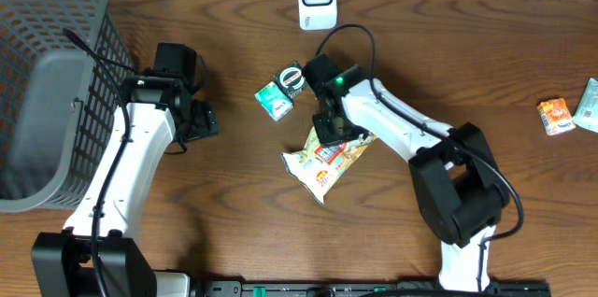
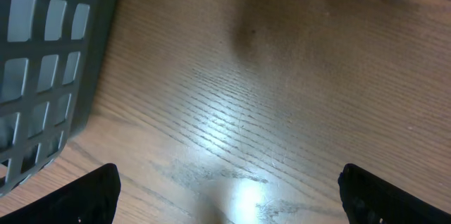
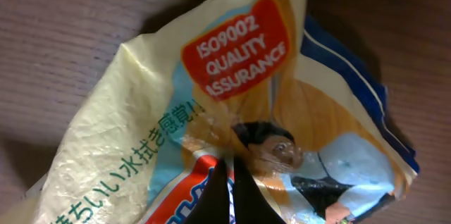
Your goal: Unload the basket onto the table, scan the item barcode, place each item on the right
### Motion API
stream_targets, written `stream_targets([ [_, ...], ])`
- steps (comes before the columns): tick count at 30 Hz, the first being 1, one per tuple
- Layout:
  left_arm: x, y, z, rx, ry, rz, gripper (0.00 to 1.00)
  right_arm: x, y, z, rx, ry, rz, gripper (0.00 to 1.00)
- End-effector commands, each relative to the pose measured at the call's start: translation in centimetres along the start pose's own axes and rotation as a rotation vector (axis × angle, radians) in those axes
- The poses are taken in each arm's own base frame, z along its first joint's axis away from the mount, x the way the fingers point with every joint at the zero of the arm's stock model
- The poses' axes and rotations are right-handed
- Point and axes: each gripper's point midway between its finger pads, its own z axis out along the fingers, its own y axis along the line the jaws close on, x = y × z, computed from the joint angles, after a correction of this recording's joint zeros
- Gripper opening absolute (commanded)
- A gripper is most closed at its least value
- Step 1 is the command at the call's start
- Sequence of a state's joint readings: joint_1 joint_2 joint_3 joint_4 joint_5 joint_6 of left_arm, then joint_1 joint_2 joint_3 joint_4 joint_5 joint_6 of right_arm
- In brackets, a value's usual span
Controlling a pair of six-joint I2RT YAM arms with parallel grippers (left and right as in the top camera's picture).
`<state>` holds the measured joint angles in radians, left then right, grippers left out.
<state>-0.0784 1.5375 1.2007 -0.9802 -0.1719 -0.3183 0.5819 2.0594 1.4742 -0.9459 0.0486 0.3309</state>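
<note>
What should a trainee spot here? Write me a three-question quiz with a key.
1. True or false: the left fingers are shut on a packet.
2. Which item do the right fingers pinch? A pack of wipes, B green box, C orange packet.
3. Fill in: the grey basket sits on the robot's ___ side.
Key: 1 false, they stand open; 2 A; 3 left.
</note>
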Motion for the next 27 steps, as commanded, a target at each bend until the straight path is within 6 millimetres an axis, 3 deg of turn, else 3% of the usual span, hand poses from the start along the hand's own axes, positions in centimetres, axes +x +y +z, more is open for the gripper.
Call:
stream_targets([
  [1, 0.0, 0.5, 0.1, -0.022, -0.001, -0.015, 0.98, -0.1, -5.6, 1.4, 0.194, 0.009, 0.092, 0.01],
  [7, 0.0, 0.5, 0.1, -0.022, -0.001, -0.015, 0.98, -2.6, -13.2, -2.4, 0.298, -0.013, 0.245, 0.01],
  [10, 0.0, 0.5, 0.1, -0.022, -0.001, -0.015, 0.98, -3.3, -14.6, -4.5, 0.236, 0.004, 0.274, 0.01],
  [13, 0.0, 0.5, 0.1, -0.022, -0.001, -0.015, 0.98, -3.3, -12.2, -6.5, 0.024, 0.052, 0.214, 0.01],
  [14, 0.0, 0.5, 0.1, -0.022, -0.001, -0.015, 0.98, -3.2, -10.8, -7.2, -0.064, 0.071, 0.193, 0.01],
  [15, 0.0, 0.5, 0.1, -0.022, -0.001, -0.015, 0.98, -2.6, -8.0, -8.0, -0.218, 0.11, 0.164, 0.01],
  [17, 0.0, 0.5, 0.1, -0.022, -0.001, -0.015, 0.98, -2.0, -6.5, -8.1, -0.269, 0.134, 0.145, 0.01],
  [20, 0.0, 0.5, 0.1, -0.022, -0.001, -0.015, 0.98, -1.9, -4.6, -7.0, -0.261, 0.127, 0.092, 0.01],
  [21, 0.0, 0.5, 0.1, -0.022, -0.001, -0.015, 0.98, -1.9, -2.9, -5.9, -0.265, 0.11, 0.054, 0.07],
  [23, 0.0, 0.5, 0.1, -0.022, -0.001, -0.015, 0.98, -1.9, -1.3, -4.7, -0.267, 0.092, 0.042, 0.2],
  [27, 0.0, 0.5, 0.1, -0.022, -0.001, -0.015, 0.98, -2.0, 1.3, -2.7, -0.278, 0.052, 0.035, 0.22],
])
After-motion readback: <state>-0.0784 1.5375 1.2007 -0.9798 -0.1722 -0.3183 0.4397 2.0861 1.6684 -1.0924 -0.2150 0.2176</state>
